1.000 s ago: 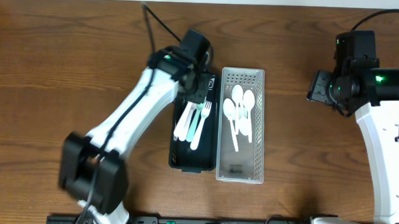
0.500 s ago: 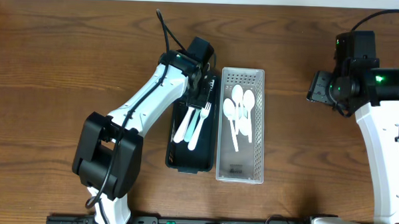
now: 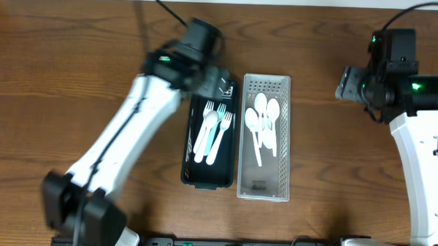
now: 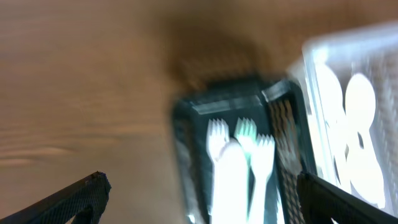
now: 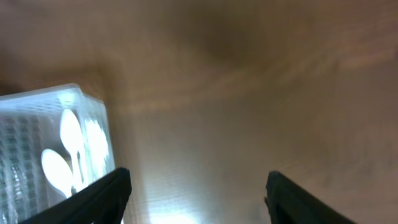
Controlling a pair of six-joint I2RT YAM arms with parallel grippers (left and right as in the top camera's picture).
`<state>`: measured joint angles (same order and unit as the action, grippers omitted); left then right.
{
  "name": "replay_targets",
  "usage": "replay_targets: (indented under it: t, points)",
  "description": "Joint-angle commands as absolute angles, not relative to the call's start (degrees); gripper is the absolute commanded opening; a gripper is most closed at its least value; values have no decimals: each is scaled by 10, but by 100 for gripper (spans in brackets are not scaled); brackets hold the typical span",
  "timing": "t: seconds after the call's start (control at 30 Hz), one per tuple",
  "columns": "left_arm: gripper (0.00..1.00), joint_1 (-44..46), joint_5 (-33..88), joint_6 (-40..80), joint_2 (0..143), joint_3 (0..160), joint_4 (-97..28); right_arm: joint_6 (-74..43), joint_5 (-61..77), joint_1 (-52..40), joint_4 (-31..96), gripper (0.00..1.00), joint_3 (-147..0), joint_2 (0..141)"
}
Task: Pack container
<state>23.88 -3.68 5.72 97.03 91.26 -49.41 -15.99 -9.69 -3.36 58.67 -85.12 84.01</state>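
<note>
Brown wood-grain table [image 3: 75,45], overhead view. You have two long trays lying just beside each other at its centre, long sides parallel.
- The dark tray [image 3: 210,181] is the left one of the pair. It holds several plastic forks [image 3: 213,130], white with one pale green, tines toward the far end.
- The clear perforated tray [image 3: 262,192] is the right one of the pair. It holds white plastic spoons [image 3: 263,121], bowls toward the far end.
- Your left gripper [image 3: 214,83] is blurred and sits over the far end of the dark tray. How far it is open cannot be told from here.
- Your right gripper [image 3: 346,82] is over bare wood at the right, well apart from both trays.

Left wrist view, blurred. Your left fingers [image 4: 81,199] are spread wide at the lower corners with nothing between them. Below them lies the dark tray showing three fork heads. The clear tray with its spoon bowls is at the right edge.

Right wrist view, blurred. Your right fingers [image 5: 106,196] are wide apart and hold nothing, above bare wood. A corner of the clear tray with spoons shows at lower left.
</note>
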Motion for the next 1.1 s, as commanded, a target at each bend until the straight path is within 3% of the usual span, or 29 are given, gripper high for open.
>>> replay_targets:
  t: [0.0, 0.07, 0.13, 0.3, 0.57, 0.8, 1.07]
  points:
    - [98, 176, -78, 50, 951, 925, -474, -106, -101, -42, 522, 78, -850, 850]
    - [98, 137, -78, 50, 952, 925, -451, -76, -100, -47, 478, 81, -850, 866]
    - [98, 106, -78, 50, 954, 925, -431, -44, -93, -53, 433, 99, -850, 891]
    - [98, 46, -78, 50, 954, 925, -391, -41, -99, -53, 326, 99, -850, 939]
    - [98, -5, -78, 54, 934, 914, -454, -18, -100, -50, 355, 99, -849, 910]
    - [98, -6, -78, 62, 814, 824, -427, -61, -101, -49, 383, 99, -802, 801]
    - [98, 1, -78, 62, 603, 600, -334, -69, -109, -53, 336, 99, -550, 569]
